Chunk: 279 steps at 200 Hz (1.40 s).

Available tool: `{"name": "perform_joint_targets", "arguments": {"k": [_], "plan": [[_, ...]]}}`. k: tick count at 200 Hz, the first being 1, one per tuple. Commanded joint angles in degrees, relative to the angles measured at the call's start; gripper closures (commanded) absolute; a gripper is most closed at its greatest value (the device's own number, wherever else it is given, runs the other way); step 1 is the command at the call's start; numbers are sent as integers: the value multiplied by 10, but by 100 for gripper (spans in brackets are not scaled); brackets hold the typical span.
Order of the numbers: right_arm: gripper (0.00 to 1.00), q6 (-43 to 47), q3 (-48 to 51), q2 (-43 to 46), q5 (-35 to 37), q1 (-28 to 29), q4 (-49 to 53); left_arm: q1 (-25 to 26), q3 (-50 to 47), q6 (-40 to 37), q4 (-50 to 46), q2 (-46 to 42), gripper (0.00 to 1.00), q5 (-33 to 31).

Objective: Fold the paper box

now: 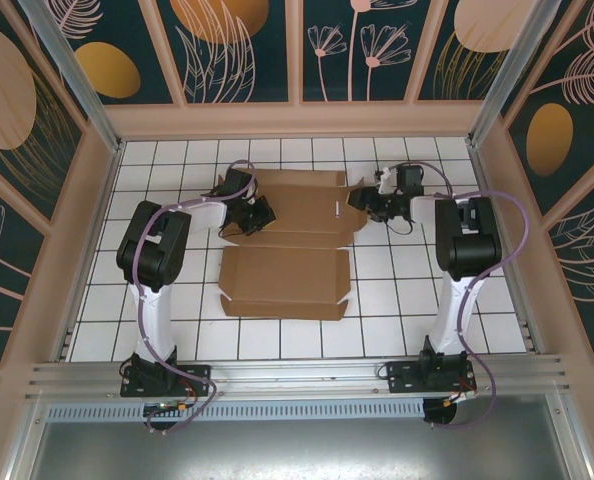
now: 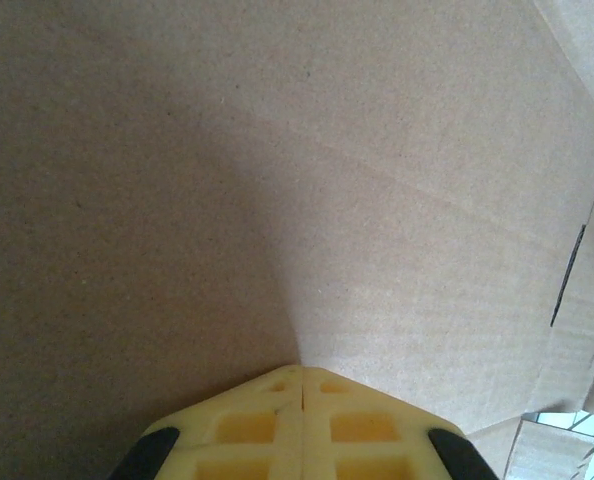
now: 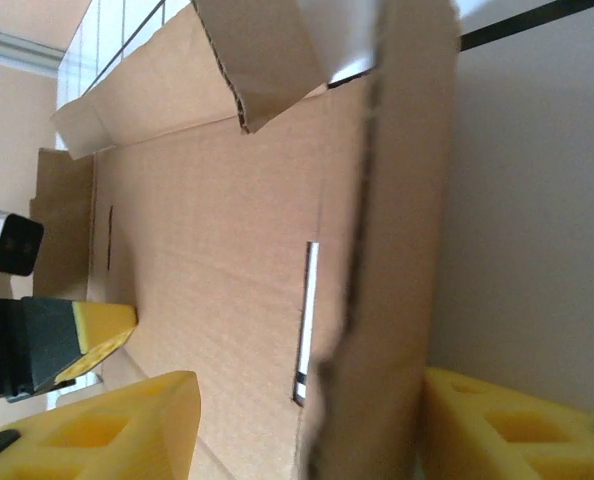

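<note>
The paper box (image 1: 287, 265) lies as a brown cardboard sheet mid-table, its near panel flat and its far panel between both arms. My left gripper (image 1: 257, 212) rests on the far panel's left part. Its yellow fingertips (image 2: 302, 372) are shut together, and the tips press against the cardboard (image 2: 277, 180) with nothing between them. My right gripper (image 1: 362, 198) is at the panel's right edge. It is open (image 3: 309, 385), and a raised side flap (image 3: 397, 200) stands between its two fingers, closer to the right one. A narrow slot (image 3: 307, 310) shows beside that flap.
The white tiled table (image 1: 397, 290) lies bare to the left and right of the sheet. Patterned enclosure walls ring the table, with a metal rail (image 1: 297, 375) along the front. The left arm's yellow finger (image 3: 102, 325) appears at the left in the right wrist view.
</note>
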<state>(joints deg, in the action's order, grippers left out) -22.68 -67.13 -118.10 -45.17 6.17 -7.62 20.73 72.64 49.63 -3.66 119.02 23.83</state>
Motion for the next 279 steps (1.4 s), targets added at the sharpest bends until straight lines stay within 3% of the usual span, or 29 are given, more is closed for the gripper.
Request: {"name": "perform_joint_targets", "arguments": {"k": [1, 31, 47, 69, 108, 146, 171, 203, 241, 279], "plan": [[43, -34, -1, -29, -52, 29, -16, -3, -14, 10, 7, 19, 94, 10], [52, -42, 7, -13, -32, 31, -31, -3, -22, 14, 15, 16, 94, 13], [64, -25, 8, 11, 7, 30, -11, -3, -29, 20, 21, 13, 94, 15], [72, 0, 0, 38, 54, 32, 26, -3, -42, 31, 33, 9, 95, 18], [84, 39, -29, 71, 144, 56, 92, -3, -51, 37, 38, 3, 96, 16], [88, 59, -89, 75, 243, 107, 167, 0, -54, 43, 45, -3, 96, 17], [85, 68, -145, 53, 328, 151, 224, 3, -57, 49, 50, -1, 97, 20], [65, 69, -209, 14, 429, 217, 269, 5, -59, 53, 54, 0, 97, 22], [60, 70, -268, -43, 458, 263, 295, 6, -60, 55, 56, 2, 98, 24], [48, 75, -313, -79, 481, 273, 320, 5, -58, 53, 53, -1, 98, 22]]}}
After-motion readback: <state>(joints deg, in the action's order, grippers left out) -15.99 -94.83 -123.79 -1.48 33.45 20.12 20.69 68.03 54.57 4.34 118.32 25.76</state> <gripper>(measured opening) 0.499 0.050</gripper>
